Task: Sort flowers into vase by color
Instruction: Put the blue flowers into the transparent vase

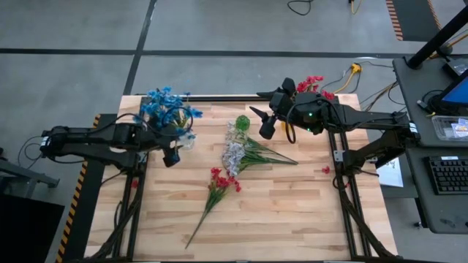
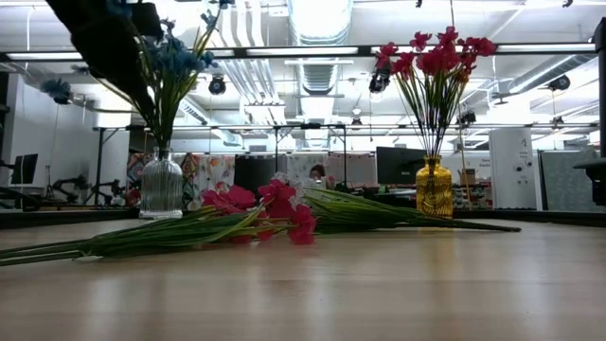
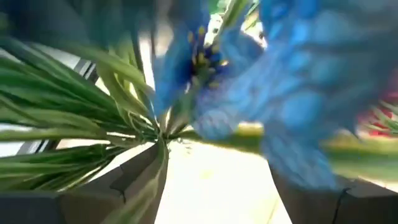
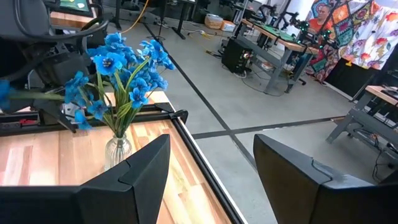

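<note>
While the left gripper (image 1: 173, 156) hangs right beside the clear vase (image 2: 161, 186) of blue flowers (image 1: 165, 107) at the table's back left, blossoms fill its wrist camera, but I can tell its fingers are partly open. Moving right, 1 red spray (image 1: 219, 183) lies flat mid-table, its stem running toward the front edge, and a pale white bunch (image 1: 235, 154) lies just behind it. Further right, the right gripper (image 1: 263, 120) hovers over the back of the wooden table (image 1: 292, 212), fingers spread apart and gripping nothing. Back right, red flowers (image 2: 434, 57) stand in a yellow vase (image 2: 434, 190).
</note>
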